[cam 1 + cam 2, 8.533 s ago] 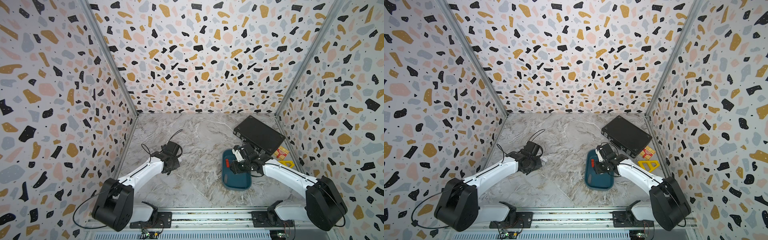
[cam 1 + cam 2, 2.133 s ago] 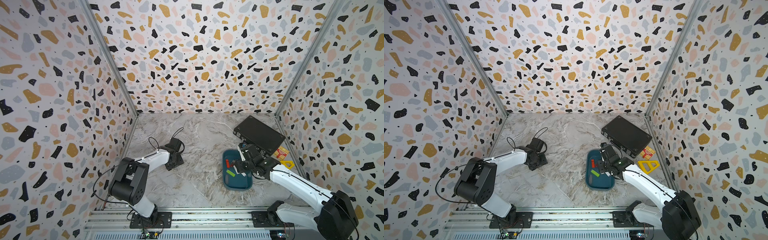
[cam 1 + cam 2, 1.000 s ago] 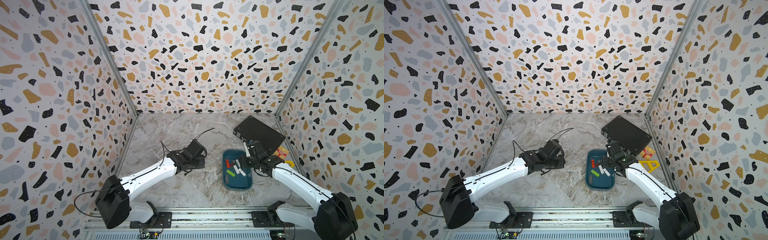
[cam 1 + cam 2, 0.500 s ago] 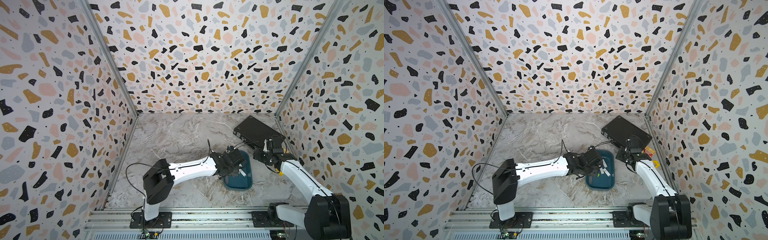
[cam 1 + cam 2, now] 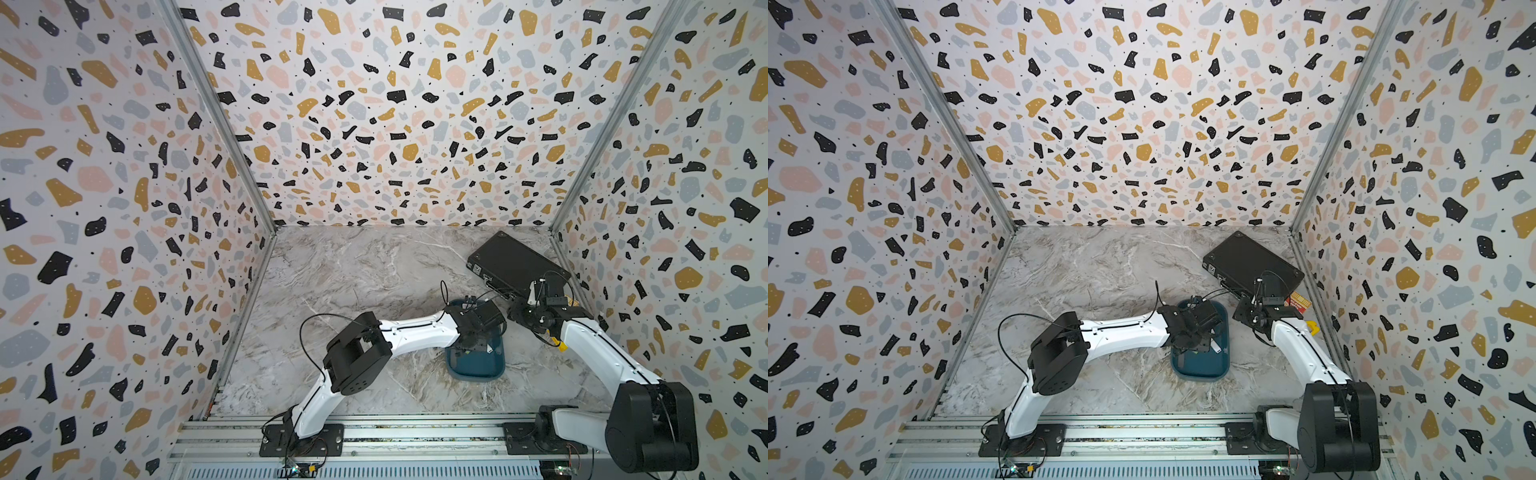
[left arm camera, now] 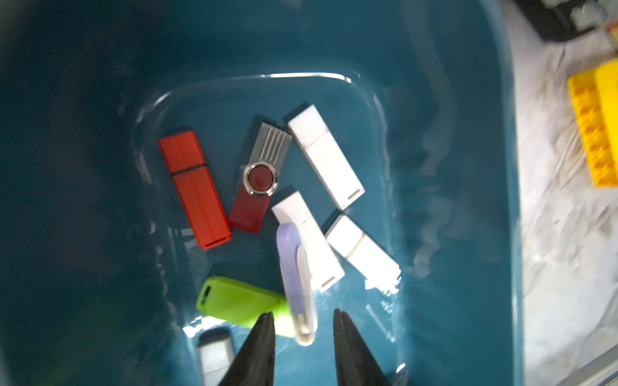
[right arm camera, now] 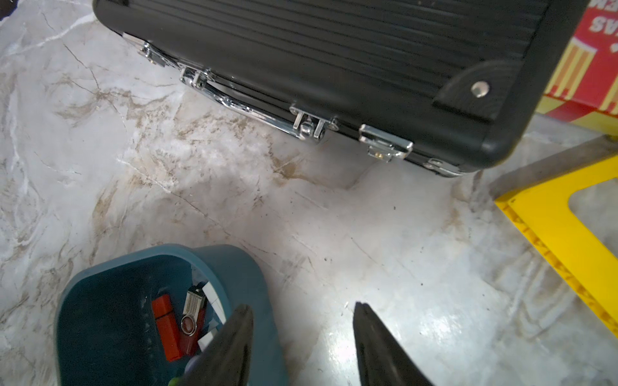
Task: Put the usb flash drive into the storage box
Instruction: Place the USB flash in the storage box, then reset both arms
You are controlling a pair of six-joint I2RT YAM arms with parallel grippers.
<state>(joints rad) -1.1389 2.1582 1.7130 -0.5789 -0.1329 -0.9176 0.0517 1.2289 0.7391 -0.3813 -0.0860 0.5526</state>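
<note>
The teal storage box lies right of the table's middle. My left gripper hangs low inside it, open. A lavender-and-white usb flash drive lies loose just past the fingertips, its end in the gap without touching either finger. It rests across a white drive and a green one. Red, dark red swivel, white and grey drives also lie in the box. My right gripper is open and empty above the marble, beside the box's rim.
A black briefcase with metal latches lies at the back right, close behind the right gripper. A yellow triangle ruler and a red-and-yellow carton sit by the right wall. Patterned walls enclose three sides.
My left arm swung from the table's left side to over the box and its jaws opened, leaving the lavender drive inside. My right gripper drew back out of the box toward the briefcase.
</note>
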